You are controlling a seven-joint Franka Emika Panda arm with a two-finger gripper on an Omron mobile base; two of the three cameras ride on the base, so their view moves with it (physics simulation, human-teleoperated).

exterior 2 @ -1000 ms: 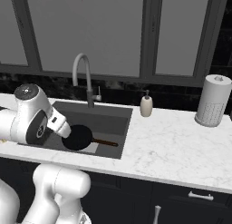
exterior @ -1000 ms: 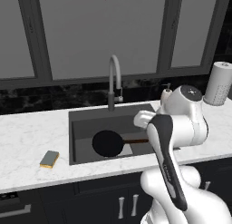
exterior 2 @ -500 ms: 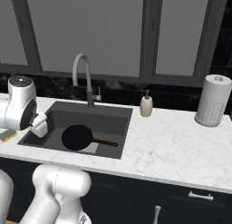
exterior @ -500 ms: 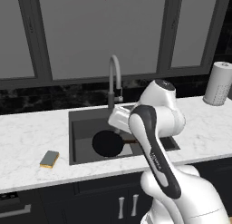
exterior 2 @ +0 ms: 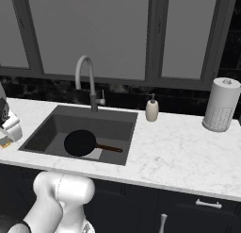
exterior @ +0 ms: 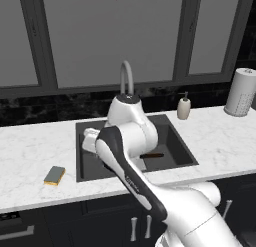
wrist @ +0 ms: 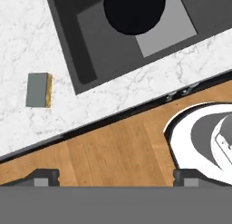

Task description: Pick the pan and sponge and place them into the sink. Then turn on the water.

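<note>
Black pan (exterior 2: 80, 143), handle rightward in sink (exterior 2: 113, 118)

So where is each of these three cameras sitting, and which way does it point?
Left base view: behind the arm, to its left, looking forward and down at the sink and the sponge; the white arm rises across the middle.
Right base view: behind, to its right, facing the faucet and the pan; white arm parts show at lower left.
Hand view: on the hand, looking down; the open pincer sits at the bottom.
All three share the sink; both base views share the soap bottle.
</note>
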